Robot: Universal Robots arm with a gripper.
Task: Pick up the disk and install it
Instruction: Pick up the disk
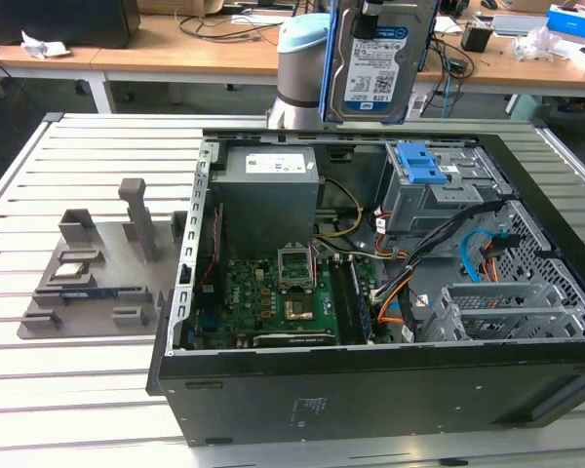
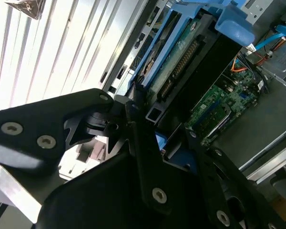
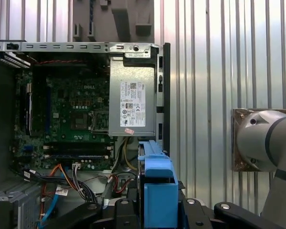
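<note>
One flat metal disk (image 1: 375, 78), blue-railed

Wooden desks (image 1: 175, 54) stand behind the ribbed metal table (image 1: 78, 390); cables (image 1: 210, 21) lie on them.

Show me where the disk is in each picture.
Exterior view: the disk hangs upright at top middle, above the open case.
Second wrist view: the disk, edge-on, circuit side showing, in front of the motherboard.
First wrist view: its blue carrier, beside the grey power supply.
Shared landmark: the green motherboard.

Slatted table (image 1: 78, 390) bearing computer case (image 1: 370, 400), fixture (image 1: 88, 283)
</note>
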